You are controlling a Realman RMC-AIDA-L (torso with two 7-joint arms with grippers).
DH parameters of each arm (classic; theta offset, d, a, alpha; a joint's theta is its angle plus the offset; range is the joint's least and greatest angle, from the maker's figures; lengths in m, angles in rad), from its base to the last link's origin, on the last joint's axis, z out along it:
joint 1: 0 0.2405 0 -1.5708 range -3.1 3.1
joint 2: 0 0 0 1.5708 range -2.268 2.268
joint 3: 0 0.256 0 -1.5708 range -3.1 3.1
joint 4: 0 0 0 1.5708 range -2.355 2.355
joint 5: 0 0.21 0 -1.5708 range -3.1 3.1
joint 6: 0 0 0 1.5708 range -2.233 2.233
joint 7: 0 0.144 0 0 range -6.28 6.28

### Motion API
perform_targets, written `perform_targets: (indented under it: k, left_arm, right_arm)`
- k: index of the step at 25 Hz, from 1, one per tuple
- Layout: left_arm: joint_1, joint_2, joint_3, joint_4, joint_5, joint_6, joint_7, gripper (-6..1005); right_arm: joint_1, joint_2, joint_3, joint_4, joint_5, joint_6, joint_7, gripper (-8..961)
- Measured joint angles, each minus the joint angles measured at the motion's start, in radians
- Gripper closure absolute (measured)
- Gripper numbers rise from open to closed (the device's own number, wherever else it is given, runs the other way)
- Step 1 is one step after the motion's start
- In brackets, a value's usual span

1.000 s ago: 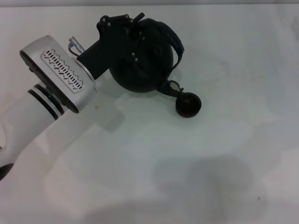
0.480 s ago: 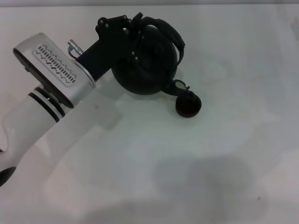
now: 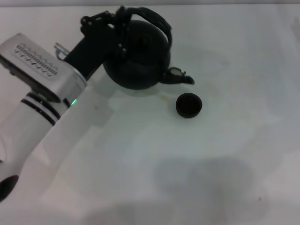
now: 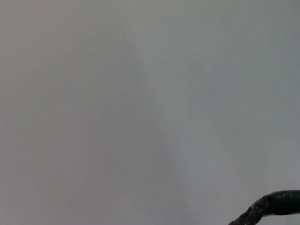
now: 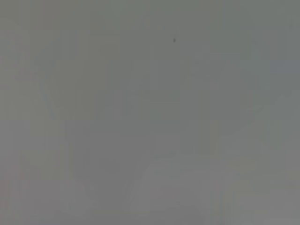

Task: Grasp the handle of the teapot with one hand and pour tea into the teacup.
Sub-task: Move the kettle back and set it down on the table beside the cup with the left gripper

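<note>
The round matte-black teapot [image 3: 138, 56] is at the table's far side, its spout [image 3: 180, 76] pointing right. My left gripper [image 3: 123, 22] is shut on the arched black handle [image 3: 157, 18] at the pot's top left. I cannot tell whether the pot rests on the table. The small dark teacup [image 3: 188, 105] stands upright, just in front of the spout tip and apart from it. A short curve of the handle [image 4: 274, 208] shows in the left wrist view. My right gripper is out of view.
The white table [image 3: 197, 168] spreads in front and to the right of the cup. My silver left arm [image 3: 42, 93] crosses the left side of the head view. The right wrist view shows only a plain grey surface.
The teapot has swung back and to the left with my left gripper. Its spout, which hung over the teacup, now sits behind the cup and more level.
</note>
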Motion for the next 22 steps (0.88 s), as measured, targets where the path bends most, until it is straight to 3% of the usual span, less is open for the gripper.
perform_targets:
  k: [6, 22]
  left_arm:
    - [0.089, 0.0, -0.08, 0.067, -0.009, 0.001, 0.0, 878]
    - [0.255, -0.006, -0.073, 0.193, -0.025, 0.009, 0.0, 856]
  right_arm:
    - [-0.004, 0.0, 0.001, 0.001, -0.001, -0.003, -0.002, 121]
    - [-0.004, -0.005, 0.003, -0.009, -0.002, -0.011, -0.01, 122]
